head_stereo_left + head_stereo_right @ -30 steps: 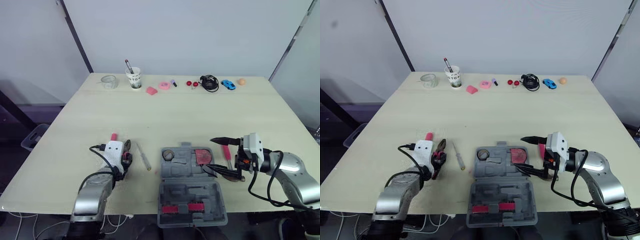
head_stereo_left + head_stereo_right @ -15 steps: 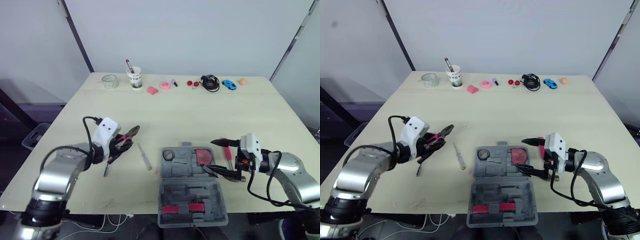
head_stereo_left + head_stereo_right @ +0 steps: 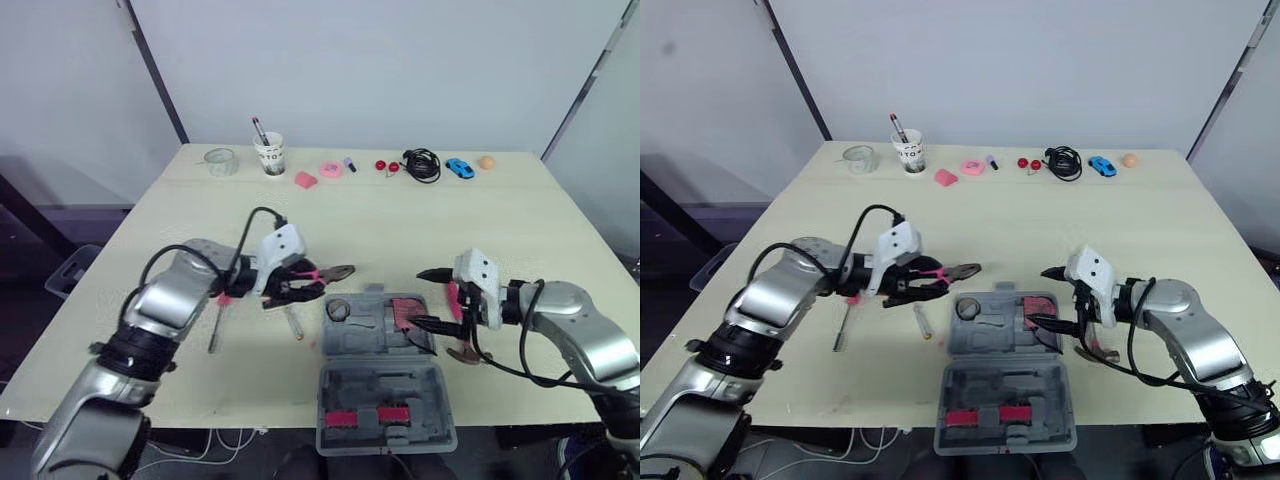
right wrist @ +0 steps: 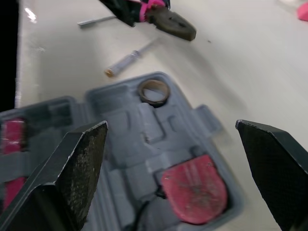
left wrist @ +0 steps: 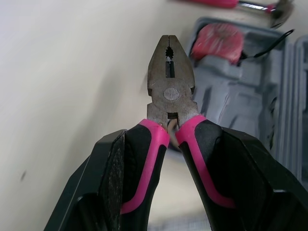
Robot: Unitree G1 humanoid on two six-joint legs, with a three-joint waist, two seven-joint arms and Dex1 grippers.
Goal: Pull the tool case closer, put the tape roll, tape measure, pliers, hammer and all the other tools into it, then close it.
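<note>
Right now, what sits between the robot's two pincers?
The far half of the open tool case, holding the tape roll and red tape measure, lies between left pincer and right pincer, per the left eye view.

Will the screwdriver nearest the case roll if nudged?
Likely yes: the screwdriver looks slim and round, so a sideways push should roll it. Probably light and stiff; lying flat on the table, pinching may be awkward.

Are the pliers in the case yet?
No, the left gripper holds the pliers by their pink handles, short of the case.
</note>
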